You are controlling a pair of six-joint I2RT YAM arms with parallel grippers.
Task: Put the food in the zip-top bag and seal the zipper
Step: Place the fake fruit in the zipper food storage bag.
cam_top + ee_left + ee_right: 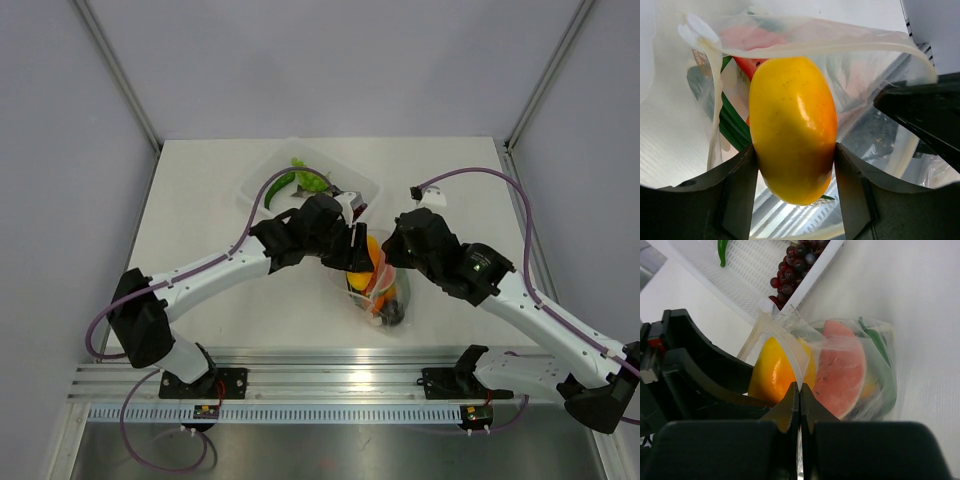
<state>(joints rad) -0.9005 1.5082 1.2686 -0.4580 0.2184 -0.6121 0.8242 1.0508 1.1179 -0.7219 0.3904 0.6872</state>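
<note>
**Two-arm bagging station, seen from above and from both wrists.** A matte white tabletop is carrying every item. The left arm and the right arm, white links with black joints, are converging on the zip-top bag. A shallow rectangular tray of white ribbed plastic is lying just beyond the bag's mouth.

The bag, a clear crinkly film pouch, is resting on the tabletop with its mouth gaping.
- **Left end effector**: it is grasping a smooth, glossy, egg-shaped yellow-orange fruit at the bag's mouth, one black finger pressing each flank.
- **Watermelon slice**: this red half-disc with dark seed specks is standing inside the bag, pressed against the film.
- **Dark green piece**: it is lying inside the bag, behind the slice.
- **Grapes**: a cluster of dark, shiny, round grapes is sitting in the tray corner nearest the bag's mouth.
- **Slender green pepper**: it is lying in the tray, farther from the bag.
- **Zipper**: this thin translucent strip is arching over the fruit along the bag's mouth.
- **Right end effector**: it is clenched, pinching the bag's mouth edge between flat fingertips.
</note>
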